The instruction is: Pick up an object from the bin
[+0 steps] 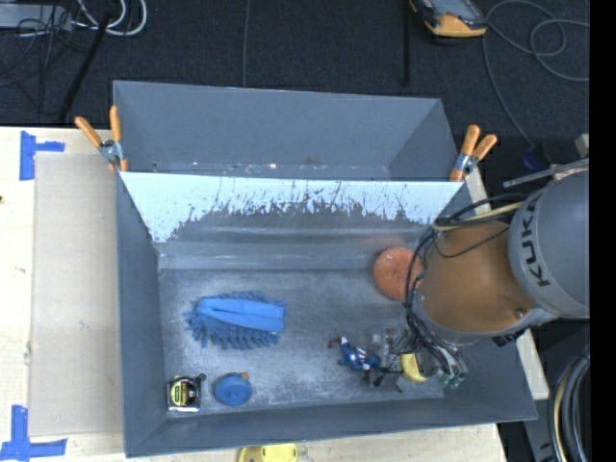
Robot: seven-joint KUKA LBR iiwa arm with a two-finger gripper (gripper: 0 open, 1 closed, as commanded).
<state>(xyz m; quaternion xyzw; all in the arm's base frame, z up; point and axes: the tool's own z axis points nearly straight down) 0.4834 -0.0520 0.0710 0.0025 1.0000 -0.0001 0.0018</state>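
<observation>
While the gripper (399,364) sits low near the front wall of the bin (279,133), its opening not discernible: tape measure (184,393) and blue disc (232,390), far left; blue brush (238,318), left and beyond; small blue piece (351,356), just beside at left, likeliest pick, so centre over it before closing; orange ball (390,272), just behind.

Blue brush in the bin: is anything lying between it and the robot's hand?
Mostly bare bin floor. Only a small blue thing lies close beside the hand, on the side facing the blue brush.
</observation>
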